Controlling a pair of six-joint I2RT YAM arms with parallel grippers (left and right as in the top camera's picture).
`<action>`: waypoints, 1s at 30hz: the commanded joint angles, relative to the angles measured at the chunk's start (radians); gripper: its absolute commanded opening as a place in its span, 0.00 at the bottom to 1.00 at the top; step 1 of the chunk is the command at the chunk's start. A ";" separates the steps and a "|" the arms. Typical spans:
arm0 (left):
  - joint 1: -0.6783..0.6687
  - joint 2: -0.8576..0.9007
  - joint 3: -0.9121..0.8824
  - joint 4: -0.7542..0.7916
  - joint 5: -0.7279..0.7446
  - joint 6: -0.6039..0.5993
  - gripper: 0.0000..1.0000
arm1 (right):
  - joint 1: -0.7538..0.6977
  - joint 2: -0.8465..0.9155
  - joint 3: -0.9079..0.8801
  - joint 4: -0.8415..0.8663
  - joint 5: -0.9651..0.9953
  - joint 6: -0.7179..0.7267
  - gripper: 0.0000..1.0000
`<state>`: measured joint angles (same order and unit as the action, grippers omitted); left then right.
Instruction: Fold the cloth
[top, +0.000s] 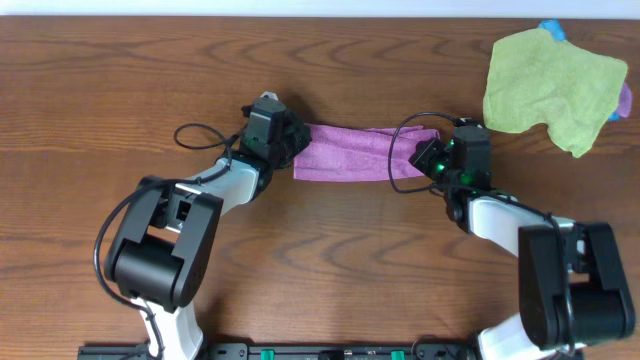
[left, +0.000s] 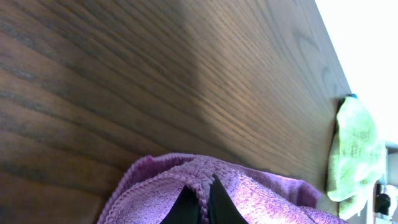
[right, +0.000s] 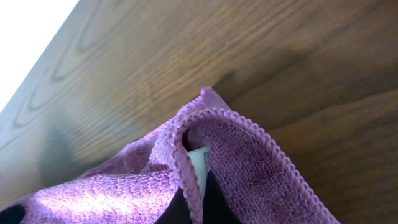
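The table (top: 330, 270) is viewed straight down from above in the overhead frame, far enough that both arms and the whole purple cloth (top: 345, 153) are taken in. The left wrist view is set low and very close, directed along the wood past the left gripper (left: 202, 205) at the bottom edge. The green cloth (left: 353, 155), seen at the overhead's upper right, is caught at its right edge. The right wrist view is placed equally close, the right gripper (right: 194, 208) at bottom centre. The purple cloth is shared by all three views.
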<state>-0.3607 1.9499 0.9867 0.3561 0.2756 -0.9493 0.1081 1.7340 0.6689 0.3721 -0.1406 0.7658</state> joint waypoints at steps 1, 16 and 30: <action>0.007 0.022 0.026 0.000 -0.021 0.031 0.06 | 0.005 0.033 0.024 0.008 0.021 -0.039 0.01; 0.007 0.024 0.026 -0.056 -0.039 0.056 0.61 | 0.005 0.035 0.025 0.014 0.012 -0.050 0.51; 0.074 -0.046 0.026 -0.051 0.119 0.151 0.88 | 0.003 -0.181 0.025 -0.145 -0.050 -0.049 0.99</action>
<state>-0.3035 1.9522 0.9955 0.3099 0.3416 -0.8455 0.1081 1.6127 0.6800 0.2543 -0.1932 0.7223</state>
